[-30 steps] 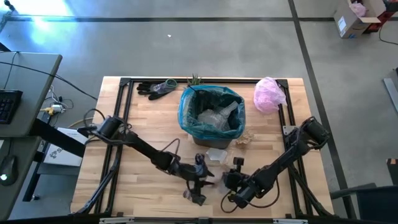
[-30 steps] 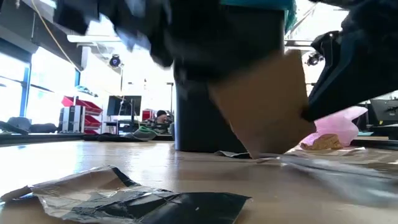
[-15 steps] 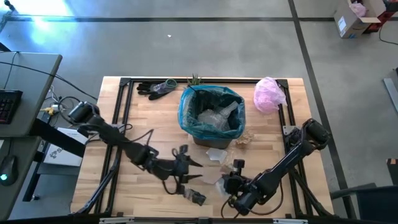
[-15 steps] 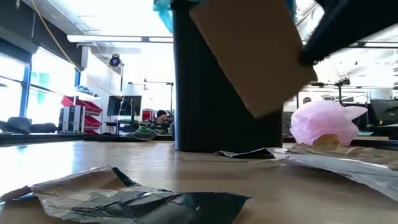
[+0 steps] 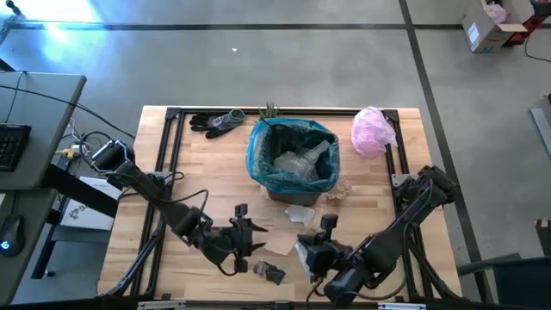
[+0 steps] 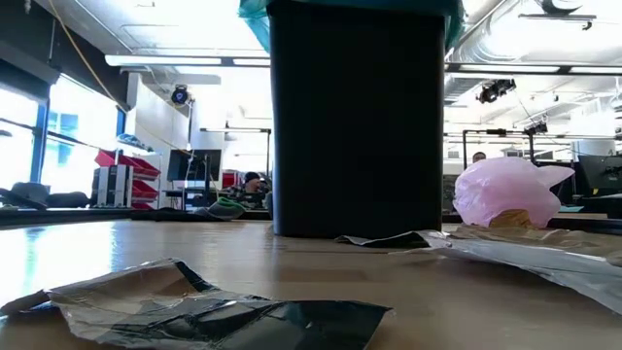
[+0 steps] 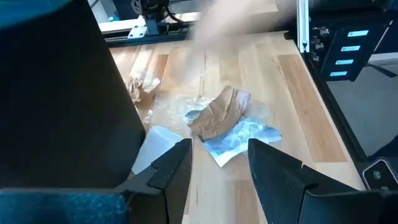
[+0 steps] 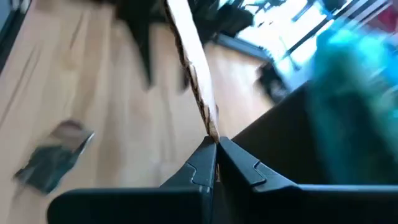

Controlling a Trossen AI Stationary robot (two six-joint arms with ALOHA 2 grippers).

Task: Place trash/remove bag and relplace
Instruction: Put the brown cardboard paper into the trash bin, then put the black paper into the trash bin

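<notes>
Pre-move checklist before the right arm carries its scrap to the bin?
1. Right gripper shut on the brown paper scrap: ok.
2. Left gripper open, empty, over the table: ok.
3. Bin upright, teal bag over its rim: ok.
4. Room in the bin for more: cannot tell, wrappers already inside.
5. Table cleared of trash: not ok, a crumpled dark wrapper and scraps remain.

Both arms were dark and slim, built of jointed links. A thin black cable looped beside the left arm (image 5: 164,207). The right gripper's fingers (image 8: 200,163) were black, angular, and tapered.
</notes>
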